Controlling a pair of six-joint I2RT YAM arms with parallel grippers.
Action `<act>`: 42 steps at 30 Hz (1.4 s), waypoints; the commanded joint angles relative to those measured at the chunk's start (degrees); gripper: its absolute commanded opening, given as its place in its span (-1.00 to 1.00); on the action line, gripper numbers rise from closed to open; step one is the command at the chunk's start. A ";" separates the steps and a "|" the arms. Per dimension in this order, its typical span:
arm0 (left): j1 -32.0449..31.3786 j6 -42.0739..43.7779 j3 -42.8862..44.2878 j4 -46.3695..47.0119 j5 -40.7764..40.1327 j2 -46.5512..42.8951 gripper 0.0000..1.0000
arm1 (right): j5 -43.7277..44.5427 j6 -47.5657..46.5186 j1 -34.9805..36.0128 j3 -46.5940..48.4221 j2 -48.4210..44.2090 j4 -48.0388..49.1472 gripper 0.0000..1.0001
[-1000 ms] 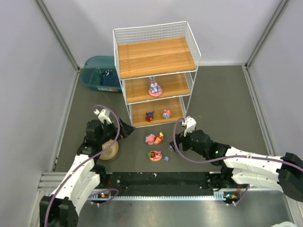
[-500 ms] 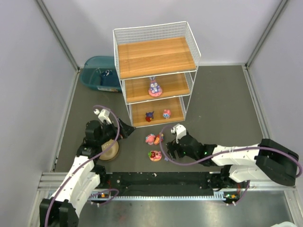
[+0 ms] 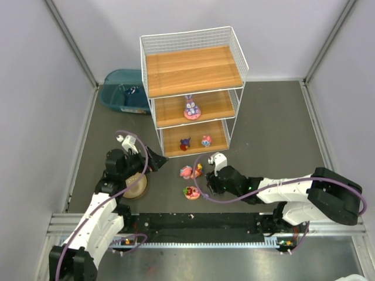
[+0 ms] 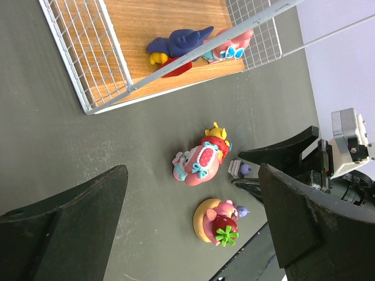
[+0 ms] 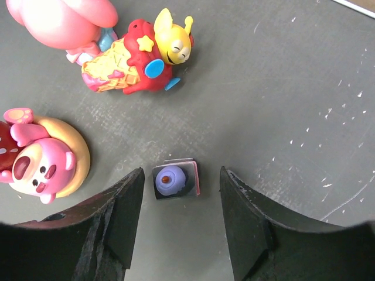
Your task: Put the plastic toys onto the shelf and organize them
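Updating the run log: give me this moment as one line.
right gripper: open, straddling small purple toy | left gripper: open, empty

A tan round bowl (image 3: 138, 188) sits on the dark grey table (image 3: 275, 129) just in front of the left gripper (image 3: 157, 162). A teal bin (image 3: 116, 88) lies well beyond it, off to its left.

The shelf (image 3: 193, 70) is standing toward the tabletop's far edge, a bin (image 3: 110, 93) left of it, a bunny figurine (image 3: 191, 108) sitting on its middle board. Toward the near edge, a disc figurine (image 3: 191, 192) is lying right of a bowl (image 3: 138, 188).
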 commanded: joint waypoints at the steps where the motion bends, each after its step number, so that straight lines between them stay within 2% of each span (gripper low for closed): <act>1: -0.19 -0.23 -0.47 3.77 1.23 -0.86 0.98 | -1.93 1.33 1.18 1.36 1.13 0.72 0.07; 12: -0.19 -0.84 -1.53 3.86 1.23 -2.27 0.98 | 0.00 0.98 2.76 2.41 4.03 -2.09 -0.06; 17: -0.19 -0.84 -1.62 3.59 1.23 -2.88 0.98 | 4.92 1.76 4.43 3.73 6.05 -4.64 -0.23; 27: -0.19 -1.02 -2.23 3.42 1.14 -3.76 0.98 | 5.72 3.61 4.43 3.64 5.88 -5.95 -0.44; 30: -0.19 -1.11 -2.41 3.68 1.05 -3.85 0.98 | 5.63 3.88 4.43 4.25 4.39 -7.45 -0.71; 31: -0.19 -1.20 -2.41 3.85 1.05 -3.85 0.98 | 5.63 3.97 4.43 5.04 3.16 -7.97 -0.88; 33: -0.19 -1.28 -2.58 4.29 1.05 -3.85 0.98 | 5.72 4.05 4.52 6.01 1.58 -10.87 -1.00; 39: -0.19 -1.55 -2.67 4.56 0.53 -3.94 0.98 | 6.86 3.88 4.43 12.07 -8.70 -23.16 -1.00; 41: -0.19 -1.72 -2.67 4.56 0.35 -3.94 0.98 | 6.77 3.97 4.43 16.72 -12.38 -28.25 -1.00; 42: -0.19 -1.90 -2.58 4.56 -0.26 -3.85 0.98 | 6.69 4.05 4.43 21.26 -13.10 -34.28 -1.00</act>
